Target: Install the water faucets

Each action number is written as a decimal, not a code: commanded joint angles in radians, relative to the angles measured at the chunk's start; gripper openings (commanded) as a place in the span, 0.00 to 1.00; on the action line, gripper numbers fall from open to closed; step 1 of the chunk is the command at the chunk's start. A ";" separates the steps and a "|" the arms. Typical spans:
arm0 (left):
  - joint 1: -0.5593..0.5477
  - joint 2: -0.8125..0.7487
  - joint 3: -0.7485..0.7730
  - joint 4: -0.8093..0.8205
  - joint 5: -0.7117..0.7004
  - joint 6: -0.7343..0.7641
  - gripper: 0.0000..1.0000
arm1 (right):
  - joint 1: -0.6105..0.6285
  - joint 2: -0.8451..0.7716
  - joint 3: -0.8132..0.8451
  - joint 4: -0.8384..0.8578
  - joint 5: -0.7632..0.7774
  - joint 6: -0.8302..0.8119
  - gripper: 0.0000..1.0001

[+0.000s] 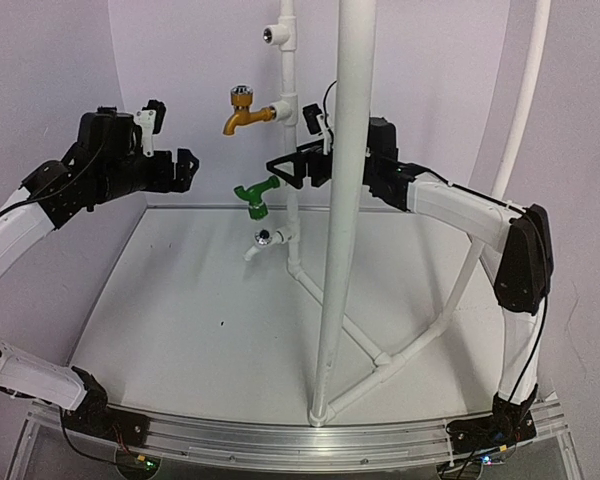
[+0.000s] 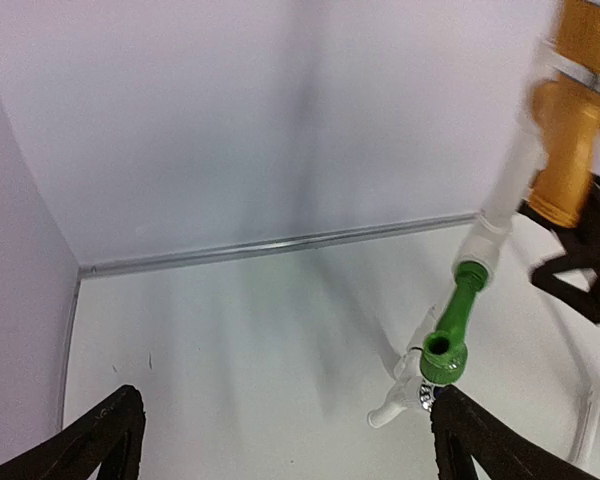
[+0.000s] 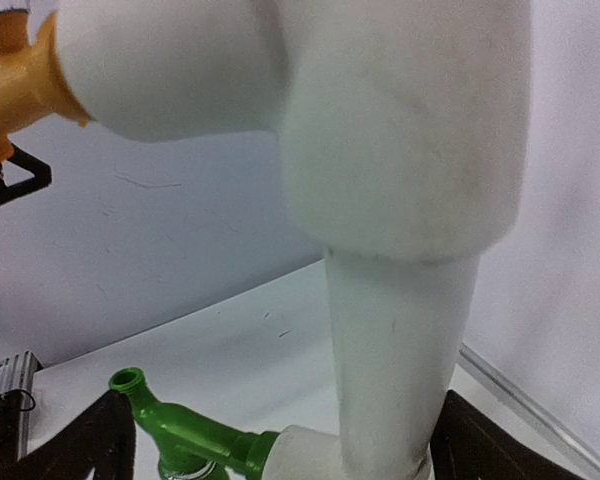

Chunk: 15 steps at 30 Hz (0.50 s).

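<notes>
All three taps look seated on the upright white plastic pipe (image 1: 286, 70) at the far side of the bench (image 1: 180, 320): shiny brass-gold faucet (image 1: 245, 112) above, green plastic faucet (image 1: 255, 195) below, askew, white faucet lowest. Left pincer (image 1: 186, 169) hangs open and empty to their left; right pincer (image 1: 285, 170) gapes astride the pipe. Likely only straightening remains.

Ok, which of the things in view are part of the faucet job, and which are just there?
Job:
shiny brass-gold faucet
green faucet
white faucet
thin white riser pipe with tee fittings, carrying all three

Just there:
thick white frame pole
aluminium rail at the near edge
</notes>
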 commanded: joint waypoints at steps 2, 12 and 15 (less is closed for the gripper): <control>0.194 0.026 0.063 -0.143 0.106 -0.380 1.00 | 0.001 -0.173 -0.098 -0.013 0.057 -0.008 0.98; 0.457 0.295 0.210 -0.318 0.484 -0.523 1.00 | -0.102 -0.392 -0.369 -0.116 0.148 -0.022 0.98; 0.505 0.340 0.202 -0.304 0.562 -0.540 1.00 | -0.125 -0.470 -0.459 -0.162 0.161 -0.051 0.98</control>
